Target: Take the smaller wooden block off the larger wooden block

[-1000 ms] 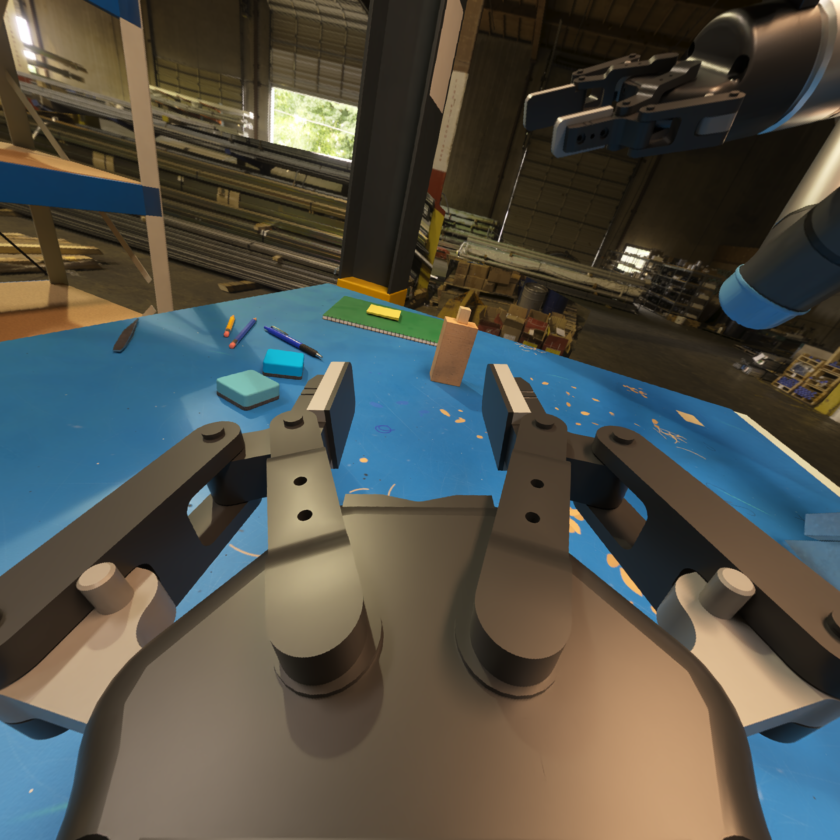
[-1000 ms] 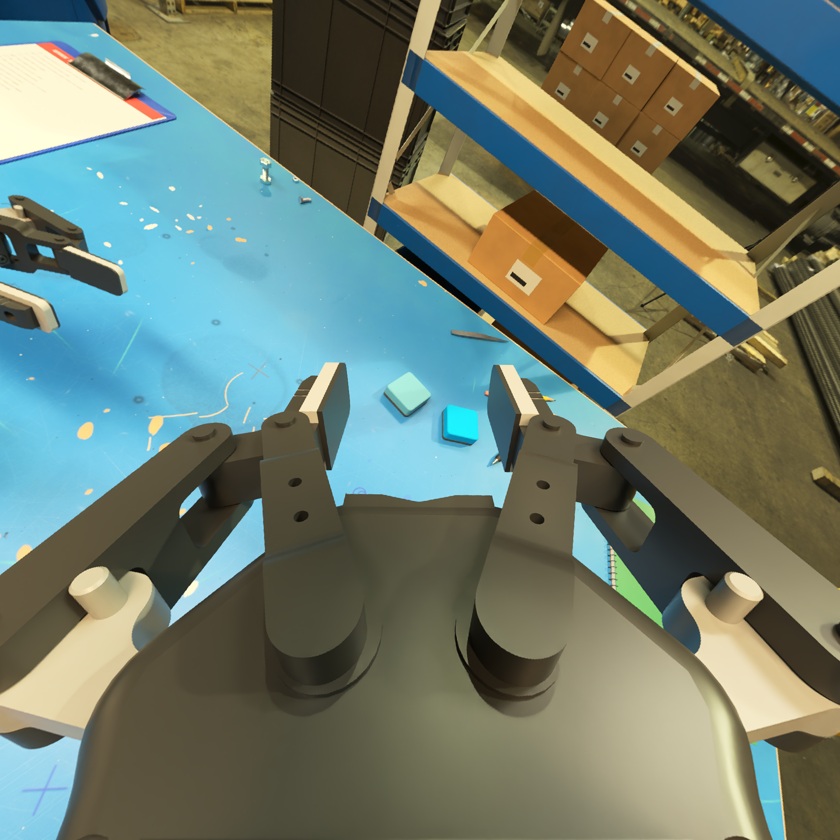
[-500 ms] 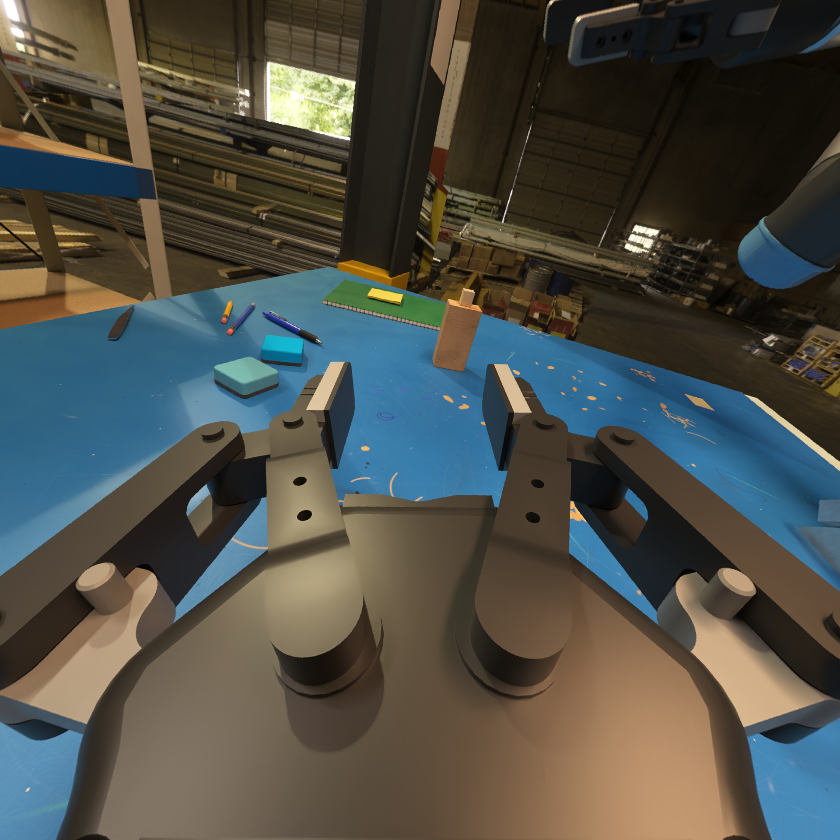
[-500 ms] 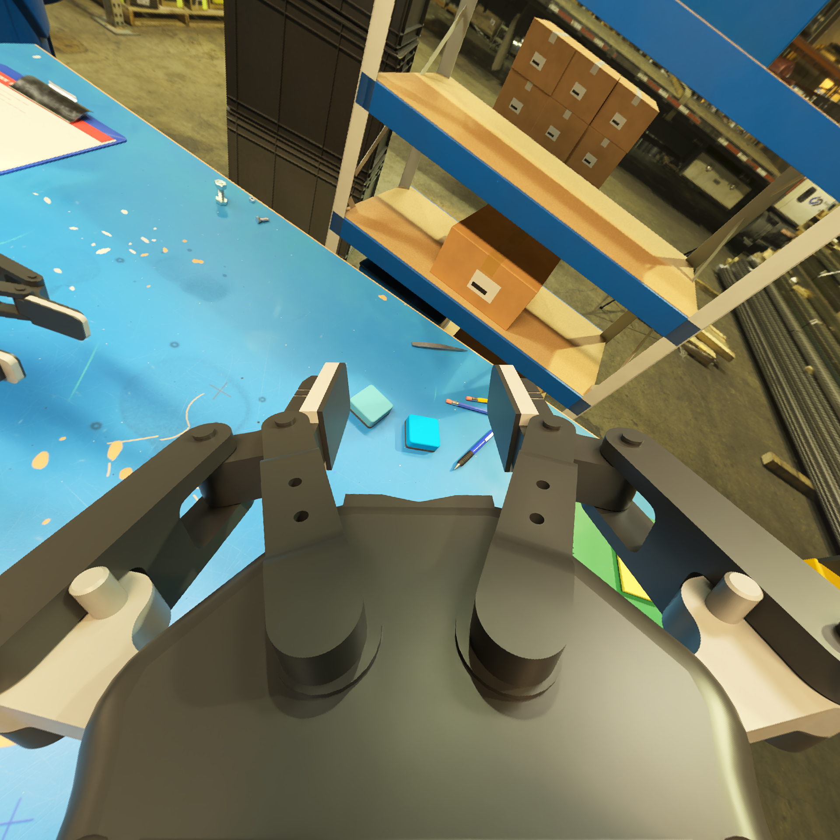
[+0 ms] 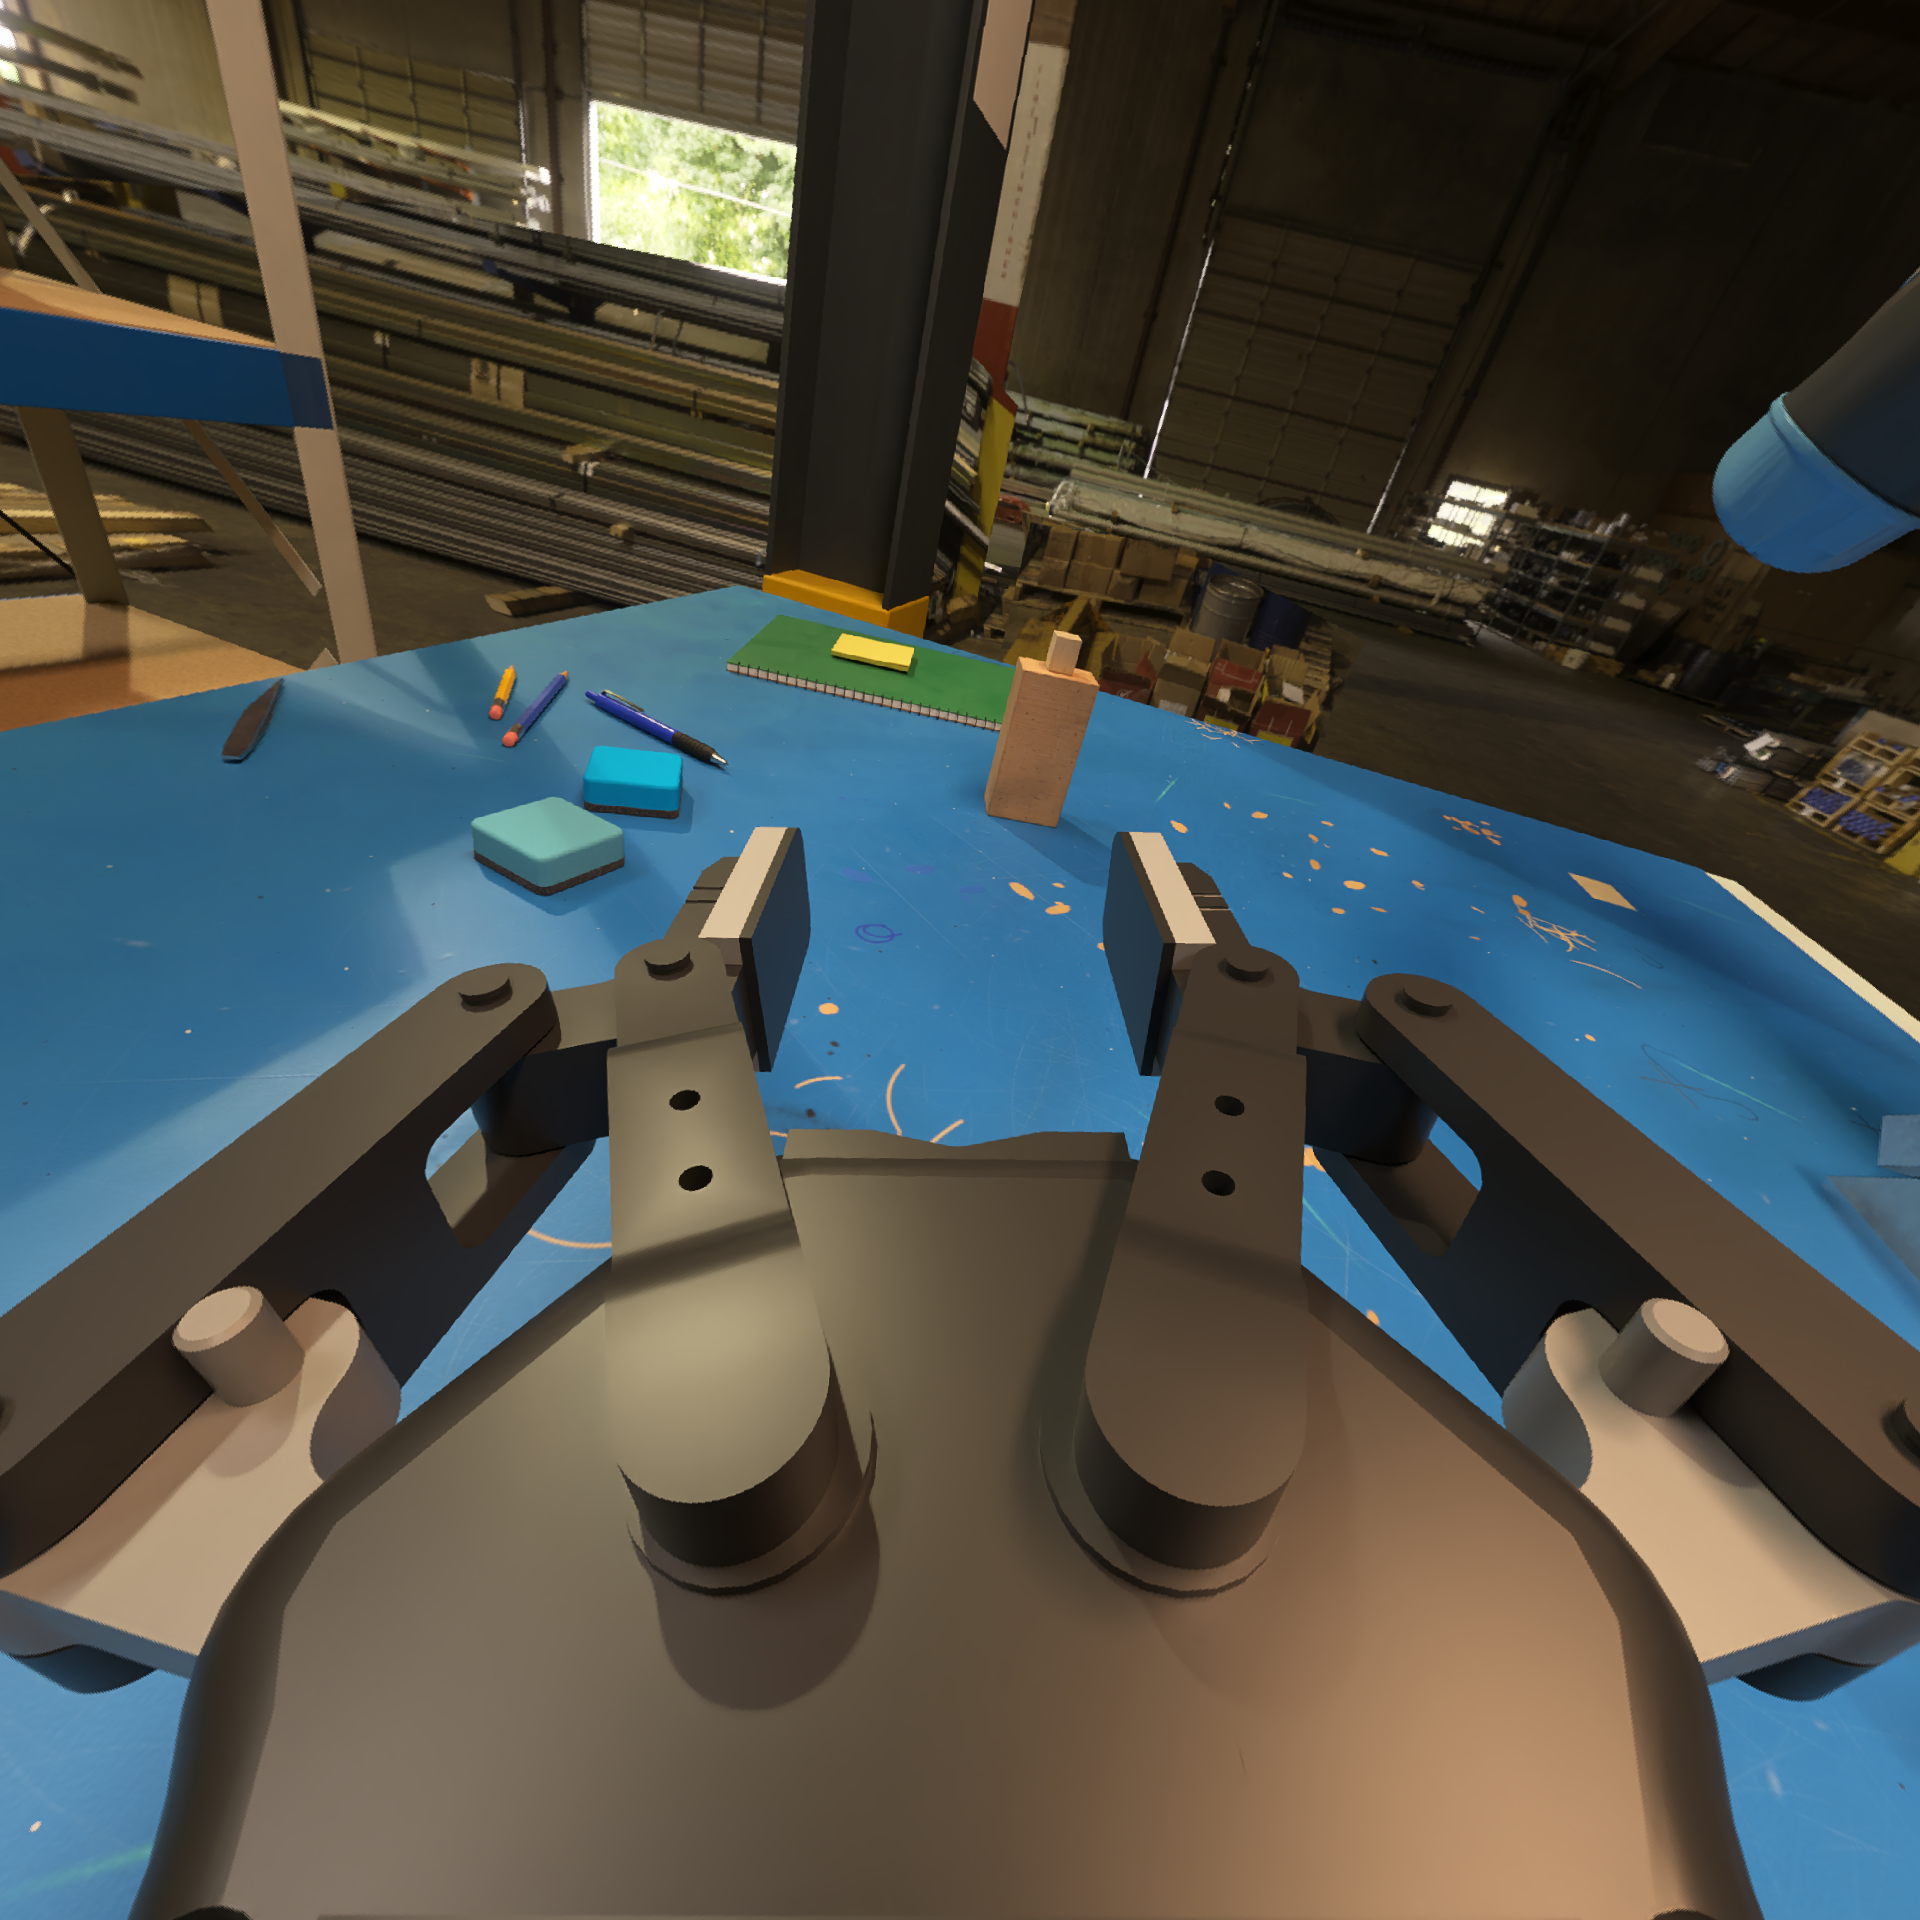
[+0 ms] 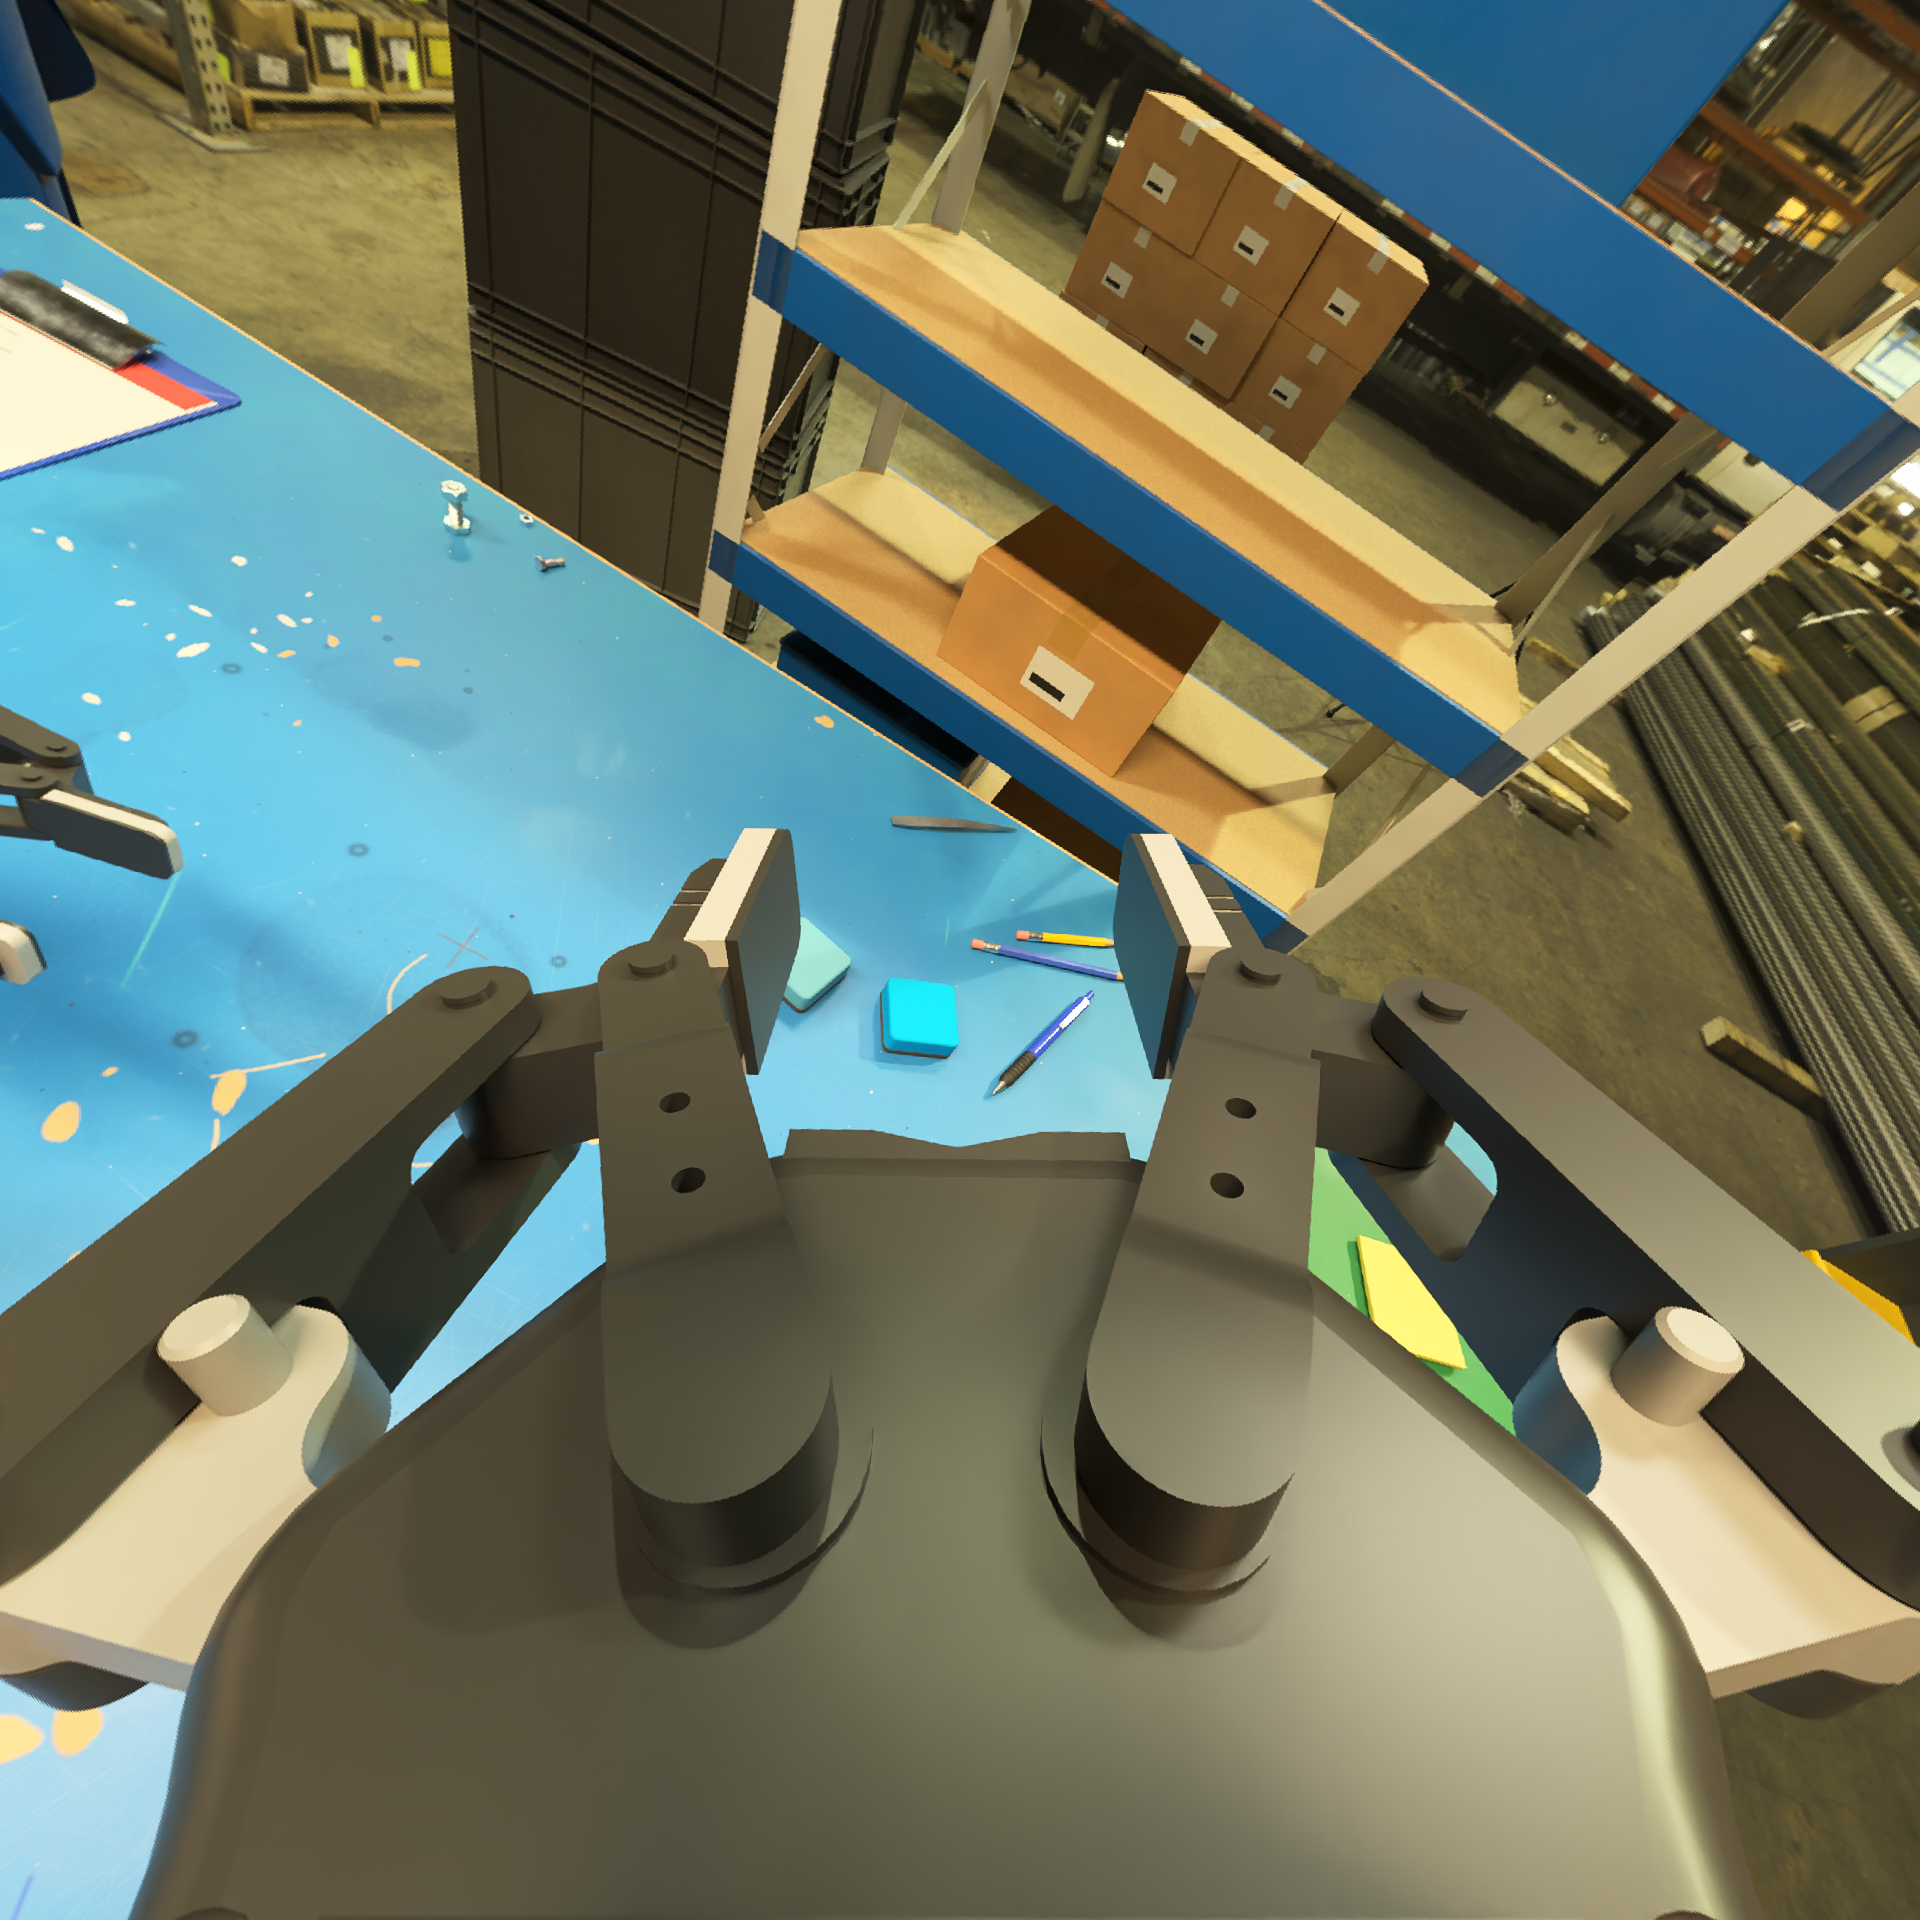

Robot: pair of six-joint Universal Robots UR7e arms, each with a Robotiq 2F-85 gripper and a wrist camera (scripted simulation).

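Note:
In the left wrist view a tall larger wooden block [image 5: 1039,740] stands upright on the blue table [image 5: 260,935], with the small wooden block [image 5: 1063,651] on its top. My left gripper [image 5: 954,894] is open and empty, short of the blocks and low over the table. My right gripper [image 6: 951,894] is open and empty, high over the table's far side; the blocks do not show in its view. The left gripper's fingertips [image 6: 114,831] show at the left edge of the right wrist view.
Two teal erasers [image 5: 548,840] [image 5: 632,777], a blue pen [image 5: 652,725], two pencils [image 5: 533,707], a dark blade [image 5: 249,719] and a green notebook [image 5: 935,681] with a yellow pad [image 5: 873,651] lie left of the blocks. A clipboard [image 6: 73,384], a bolt [image 6: 454,507] and a shelf rack [image 6: 1143,540] show in the right wrist view.
The right gripper has risen out of the top of the left wrist view and its camera has swung toward the erasers and pens. The left gripper has tilted slightly, still open.

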